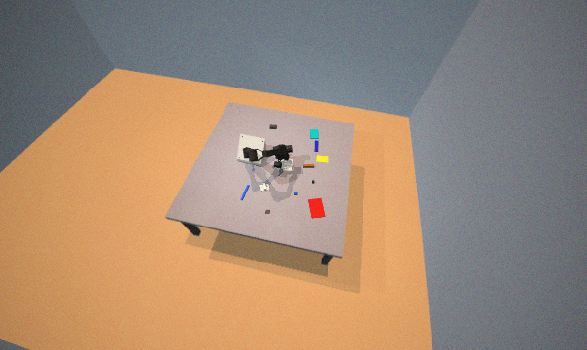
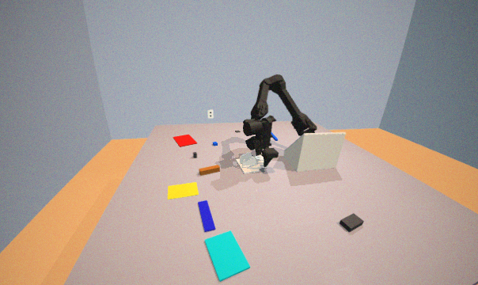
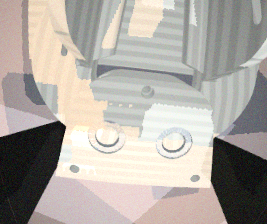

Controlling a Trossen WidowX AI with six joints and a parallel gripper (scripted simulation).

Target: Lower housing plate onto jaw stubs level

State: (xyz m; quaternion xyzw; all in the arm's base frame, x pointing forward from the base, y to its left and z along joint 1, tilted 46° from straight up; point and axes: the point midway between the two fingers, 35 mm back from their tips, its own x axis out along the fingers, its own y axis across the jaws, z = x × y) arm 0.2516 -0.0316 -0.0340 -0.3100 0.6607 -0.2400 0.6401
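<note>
The pale housing plate [image 3: 134,164] has two round ringed features and two small dark dots near its near edge. My gripper [image 3: 137,135] [image 2: 263,161] is shut on this plate, one black finger against each side edge. The plate looks roughly level. Two grey curved parts, apparently the jaws [image 3: 85,25] [image 3: 224,35], show at the top of the wrist view. In the exterior view the pale assembly [image 2: 250,160] sits low over the table beside the fingers. The jaw stubs and any gap under the plate cannot be made out.
A large white block [image 1: 251,143] [image 2: 322,152] stands beside the arm. An orange bar [image 1: 308,166] [image 2: 210,170] and a yellow sheet [image 1: 323,158] [image 2: 183,191] lie near the assembly. A small white part [image 1: 264,187] and a blue rod [image 1: 245,192] lie on another side.
</note>
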